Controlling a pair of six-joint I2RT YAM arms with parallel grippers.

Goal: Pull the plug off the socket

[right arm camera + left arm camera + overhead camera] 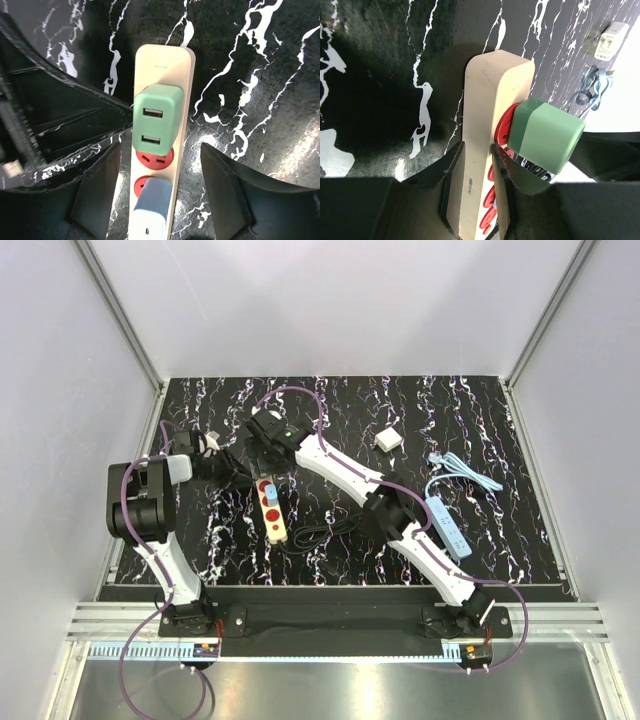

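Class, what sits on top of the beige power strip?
A green adapter and a blue-white plug sit plugged into the strip, one red socket bare between them. Their pins are hidden.

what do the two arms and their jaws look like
The left arm and right arm both have white links joined by bulky black joints. Purple cables loop along each arm. The jaws are black, flat and angular.
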